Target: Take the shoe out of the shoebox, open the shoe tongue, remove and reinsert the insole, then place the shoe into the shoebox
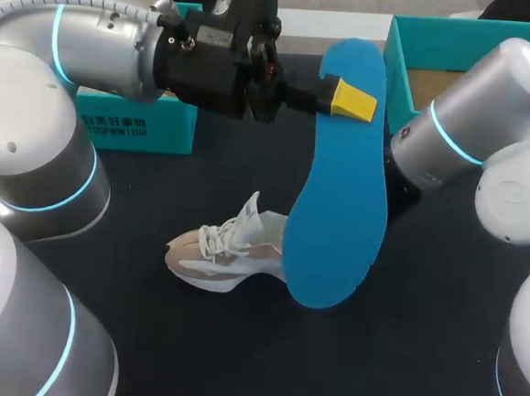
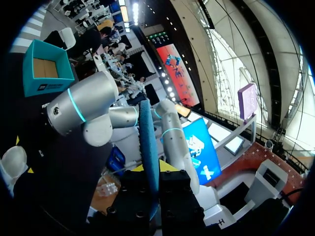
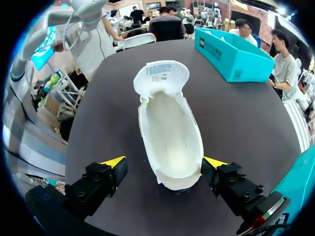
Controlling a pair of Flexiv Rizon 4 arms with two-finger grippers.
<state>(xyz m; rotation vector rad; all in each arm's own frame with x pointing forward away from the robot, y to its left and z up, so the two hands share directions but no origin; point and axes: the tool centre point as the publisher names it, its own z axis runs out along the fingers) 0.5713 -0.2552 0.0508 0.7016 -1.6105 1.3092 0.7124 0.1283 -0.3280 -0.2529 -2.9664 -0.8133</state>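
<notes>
A dark worktop (image 1: 371, 371) fills the scene. The left arm (image 1: 85, 37) comes in along the far side, and the right arm (image 1: 492, 115) angles down at the right. Two teal boxes sit at the far edge, the left shoebox (image 1: 137, 128) and the right shoebox (image 1: 461, 39).

A long blue insole (image 1: 339, 185) hangs above the worktop. The left end effector (image 1: 346, 99) pinches it near one end. From the left wrist, the insole (image 2: 147, 137) shows edge-on between the clamped fingers.

A white and beige shoe (image 1: 224, 254) stands on the worktop, outside both boxes. The insole partly hides its heel. From the right wrist, the shoe (image 3: 170, 128) gapes open with its tongue (image 3: 161, 76) folded forward. The right end effector (image 3: 165, 162) is spread wide around the heel. One yellow tip is just beside the heel, the other apart from it.
</notes>
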